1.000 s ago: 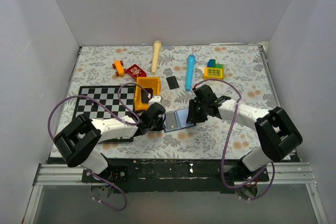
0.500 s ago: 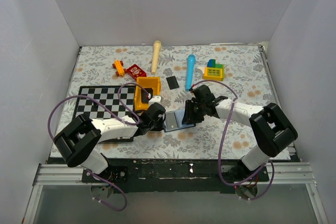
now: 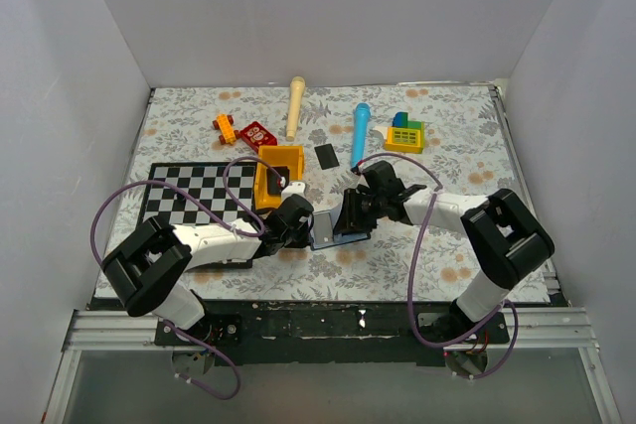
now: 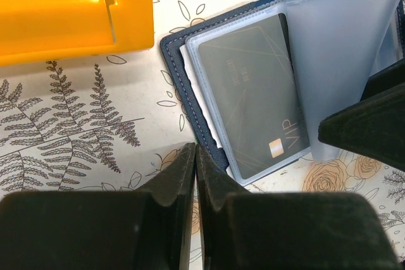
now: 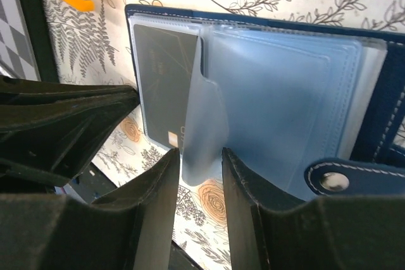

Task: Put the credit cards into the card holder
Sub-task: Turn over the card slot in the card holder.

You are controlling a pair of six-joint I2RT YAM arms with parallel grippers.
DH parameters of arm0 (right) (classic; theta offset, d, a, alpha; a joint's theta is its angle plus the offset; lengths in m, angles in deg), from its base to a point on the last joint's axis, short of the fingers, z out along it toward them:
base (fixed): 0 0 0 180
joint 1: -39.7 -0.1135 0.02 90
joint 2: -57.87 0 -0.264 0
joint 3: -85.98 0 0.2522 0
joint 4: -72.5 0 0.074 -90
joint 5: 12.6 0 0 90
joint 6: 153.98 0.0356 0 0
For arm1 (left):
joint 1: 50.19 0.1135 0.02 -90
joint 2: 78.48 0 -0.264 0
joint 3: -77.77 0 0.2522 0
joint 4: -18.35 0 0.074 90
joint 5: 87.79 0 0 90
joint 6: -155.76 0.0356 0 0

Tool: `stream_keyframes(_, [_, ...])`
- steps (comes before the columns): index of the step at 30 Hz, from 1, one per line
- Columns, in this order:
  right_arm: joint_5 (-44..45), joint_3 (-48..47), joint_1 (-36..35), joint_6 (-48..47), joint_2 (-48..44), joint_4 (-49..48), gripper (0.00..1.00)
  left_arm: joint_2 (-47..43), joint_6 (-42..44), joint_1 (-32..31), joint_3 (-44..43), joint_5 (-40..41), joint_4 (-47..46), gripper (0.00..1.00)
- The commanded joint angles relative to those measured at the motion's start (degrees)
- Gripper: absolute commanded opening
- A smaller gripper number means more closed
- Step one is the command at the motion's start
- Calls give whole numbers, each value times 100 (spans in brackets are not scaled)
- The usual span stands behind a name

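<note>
Left fingers, pressed together and empty, sit at the open card holder by the worktop's near edge. Right fingers spread around a clear pocket leaf (not pinching). One credit card is sleeved; the second card lies loose toward the far edge.

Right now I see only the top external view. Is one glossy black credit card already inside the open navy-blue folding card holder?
Observer: Yes. The left wrist view shows a dark glossy credit card marked VIP, lying inside a clear pocket of the navy-blue folding card holder.
Operator: What is the right gripper doing over it?
Observer: Its jaws stand open around the lower edge of a loose clear plastic sleeve of the holder. I cannot tell whether the fingers touch the sleeve.
</note>
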Motion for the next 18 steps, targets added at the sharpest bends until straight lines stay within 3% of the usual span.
stream_keyframes(1, [-422, 207, -8, 258, 128, -938, 42, 102, 61, -56, 20, -143, 288, 4])
stream_keyframes(18, [-1231, 400, -122, 741, 461, -2310, 42, 128, 44, -56, 38, -170, 279, 3])
